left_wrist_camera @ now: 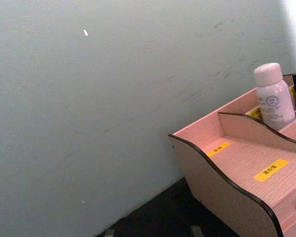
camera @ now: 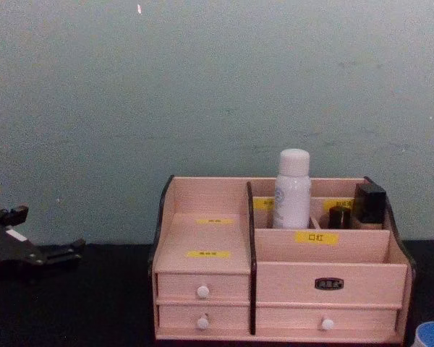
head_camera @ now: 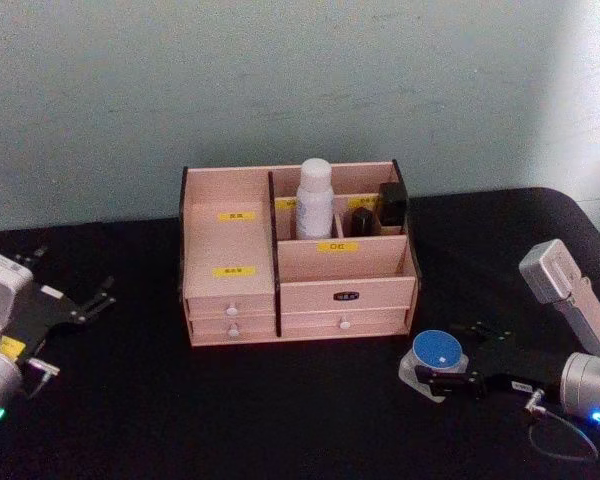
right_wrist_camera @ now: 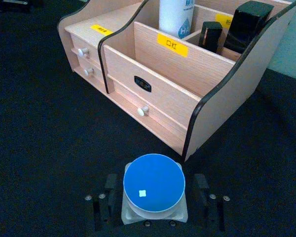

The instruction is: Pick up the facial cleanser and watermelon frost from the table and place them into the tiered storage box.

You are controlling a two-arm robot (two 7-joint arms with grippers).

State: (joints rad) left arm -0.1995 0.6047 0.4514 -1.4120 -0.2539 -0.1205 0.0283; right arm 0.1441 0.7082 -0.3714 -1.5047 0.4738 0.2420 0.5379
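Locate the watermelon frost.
Head view: the watermelon frost sits on the table, robot's right, just off the front right corner of the tiered storage box, inside the open right claw.

Matt wood-grain tiered storage box [head_camera: 230,240], matt black table [head_camera: 180,420]

- Facial cleanser [head_camera: 315,195]: foot hidden behind a partition of the tiered storage box [head_camera: 345,268]. In the right wrist view its cap is cut off by the frame edge. Pale print on the bottle too faint to read.
- Tall black container [head_camera: 392,203] and small black container [head_camera: 362,221]: lower parts sunk behind the dividers.
- Yellow labels [head_camera: 237,271]: characters too small to make out.
- Watermelon frost [right_wrist_camera: 154,183]: the blue lid covers most of the jar body from above. In the chest view, a sliver of lid at the lower right corner, rest cut off.
- Right gripper [head_camera: 442,378]: flanks the jar, contact not discernible. Its arm runs off the right edge.
- Left gripper [head_camera: 95,298]: its arm is cut off by the left edge.
- Left wrist view: the box's right part is out of frame.
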